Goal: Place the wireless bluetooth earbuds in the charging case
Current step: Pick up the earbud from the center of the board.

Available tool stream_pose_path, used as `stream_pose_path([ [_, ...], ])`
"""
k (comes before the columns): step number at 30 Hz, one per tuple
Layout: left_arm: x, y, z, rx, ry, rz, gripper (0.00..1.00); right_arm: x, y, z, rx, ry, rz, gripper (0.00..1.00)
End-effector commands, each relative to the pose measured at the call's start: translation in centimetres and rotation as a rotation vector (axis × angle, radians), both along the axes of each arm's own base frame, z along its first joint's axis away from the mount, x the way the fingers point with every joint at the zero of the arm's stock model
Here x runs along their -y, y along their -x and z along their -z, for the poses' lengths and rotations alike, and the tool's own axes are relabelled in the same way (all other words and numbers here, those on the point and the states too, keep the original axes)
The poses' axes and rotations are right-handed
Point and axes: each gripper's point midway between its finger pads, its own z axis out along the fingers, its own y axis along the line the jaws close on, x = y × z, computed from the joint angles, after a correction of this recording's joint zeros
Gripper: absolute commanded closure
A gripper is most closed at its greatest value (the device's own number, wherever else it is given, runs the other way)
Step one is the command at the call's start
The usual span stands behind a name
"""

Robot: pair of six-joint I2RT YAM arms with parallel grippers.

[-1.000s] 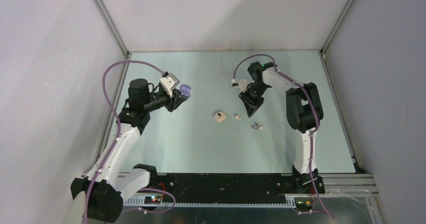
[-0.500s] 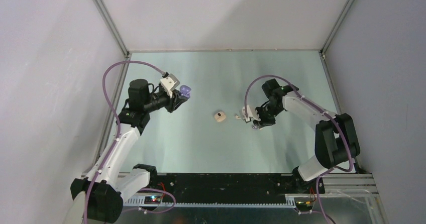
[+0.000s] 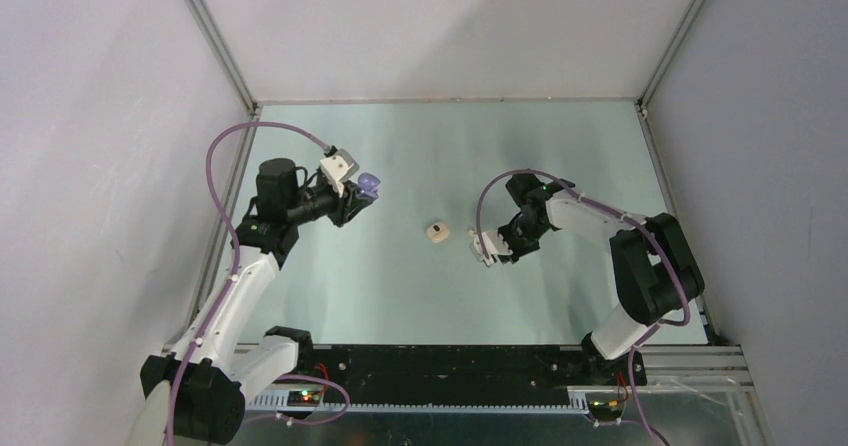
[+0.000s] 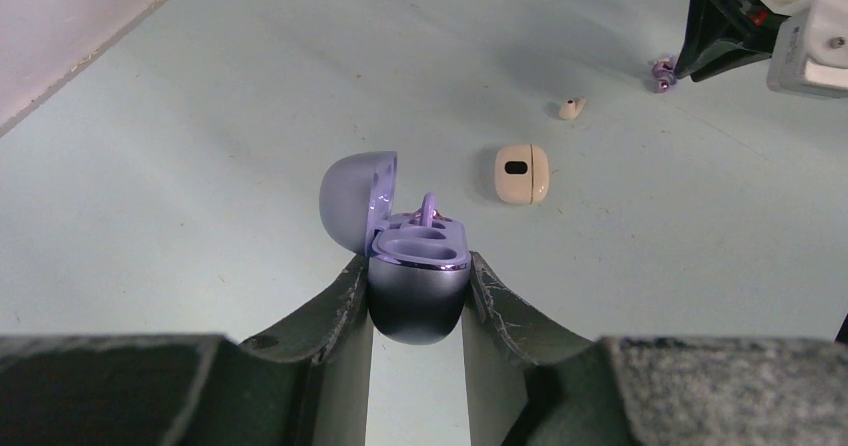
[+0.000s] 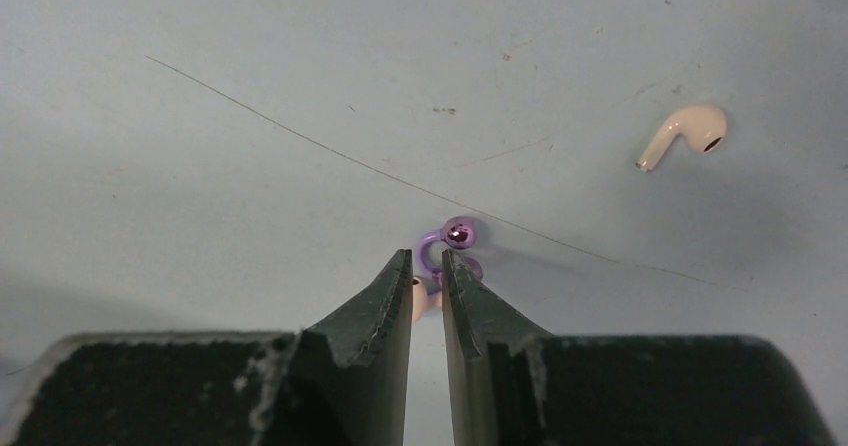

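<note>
My left gripper (image 4: 418, 311) is shut on the open purple charging case (image 4: 418, 266) and holds it above the table; the case also shows in the top view (image 3: 369, 182). One purple bud (image 4: 429, 206) stands in it. My right gripper (image 5: 427, 258) is down at the table, seen from above (image 3: 500, 246). Its jaws stand a narrow gap apart around the curved stem of a purple earbud (image 5: 455, 236). A white bud (image 5: 418, 298) lies right against it, between the fingers. Another white earbud (image 5: 685, 133) lies apart to the left.
A closed cream charging case (image 3: 437, 232) lies mid-table, and it also shows in the left wrist view (image 4: 521, 173). The loose white bud (image 4: 571, 108) lies between it and the right gripper. Grey walls with metal rails bound the green mat.
My right arm swung forward from the far middle of the table down to the purple and white buds. My left arm has held still with the case.
</note>
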Motion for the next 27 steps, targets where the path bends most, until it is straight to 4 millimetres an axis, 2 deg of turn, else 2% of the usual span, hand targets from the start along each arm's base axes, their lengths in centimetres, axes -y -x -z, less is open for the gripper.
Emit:
stream_pose_path([
  [1,-0.5,-0.4,-2.3,0.080,-0.005,-0.010,1.00,0.1,-0.8,0.4,0.042,0.020,-0.033,0.79],
  [6,-0.5,-0.5,-2.5,0.084,-0.002,-0.012,1.00,0.6,-0.7,1.0,0.025,0.051,-0.027,0.78],
  [15,-0.4,-0.6,-2.5,0.084,0.001,-0.010,1.00,1.0,-1.0,2.1,0.018,0.090,0.004,0.69],
  [19,-0.4,-0.6,-2.6,0.083,0.001,-0.010,1.00,0.4,-2.1,1.9,0.050,0.069,0.055,0.69],
  [24,-0.4,-0.6,-2.7,0.089,0.003,-0.011,1.00,-1.0,-4.6,0.6,0.137,0.006,0.152,0.76],
  [27,-0.4,-0.6,-2.5,0.086,0.006,-0.011,1.00,-1.3,-5.0,0.4,0.158,-0.002,0.157,0.75],
])
